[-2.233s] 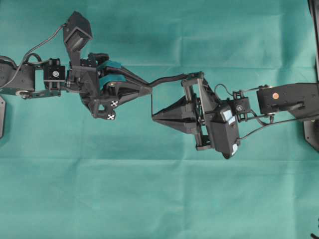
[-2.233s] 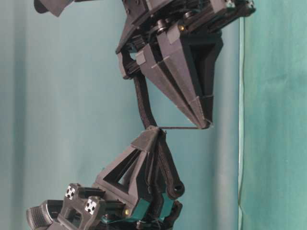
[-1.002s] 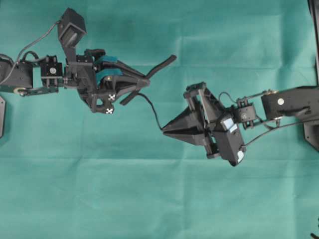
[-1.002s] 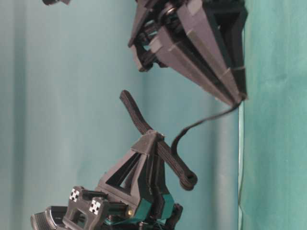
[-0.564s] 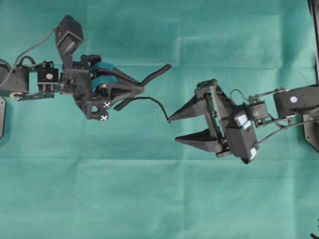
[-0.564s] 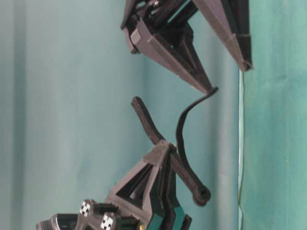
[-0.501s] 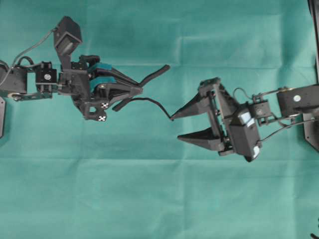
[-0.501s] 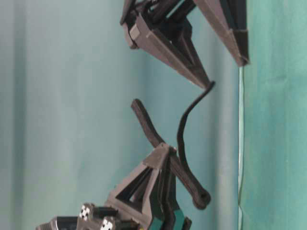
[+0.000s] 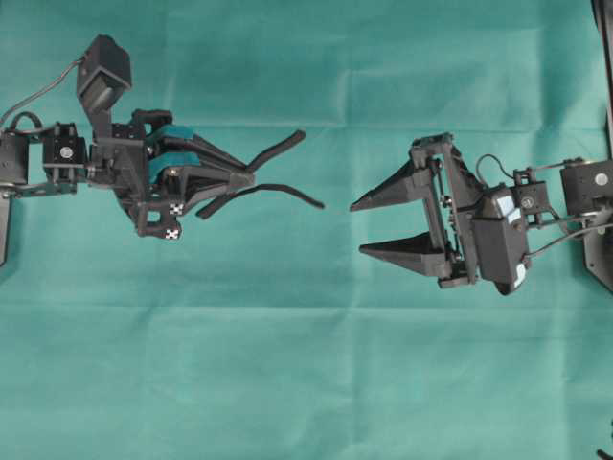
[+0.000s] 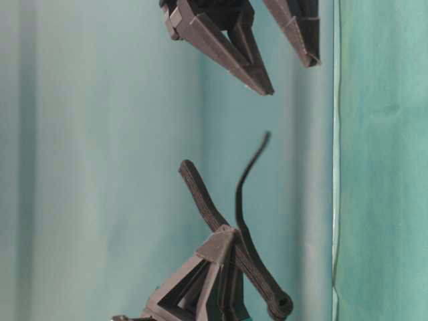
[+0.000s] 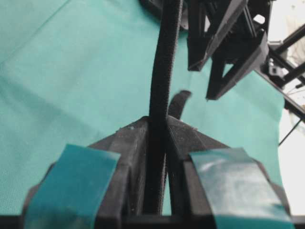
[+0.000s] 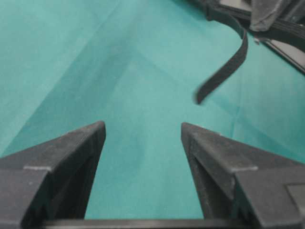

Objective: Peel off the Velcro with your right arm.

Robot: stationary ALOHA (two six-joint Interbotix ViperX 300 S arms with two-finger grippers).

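My right end effector [image 9: 356,228] hangs with its fingers spread apart and nothing between them, well clear of the Velcro [image 9: 261,184]. My left end effector [image 9: 247,178] is clamped tight on the Velcro, whose two layers fork away from its tip: the thicker one [image 10: 200,195] angles one way, the thin peeled one [image 12: 225,70] curls free toward my right fingers, above the green bench [image 9: 306,383]. I can read no writing; beside the Velcro, my left wrist carries two small checker tags [image 9: 171,233].
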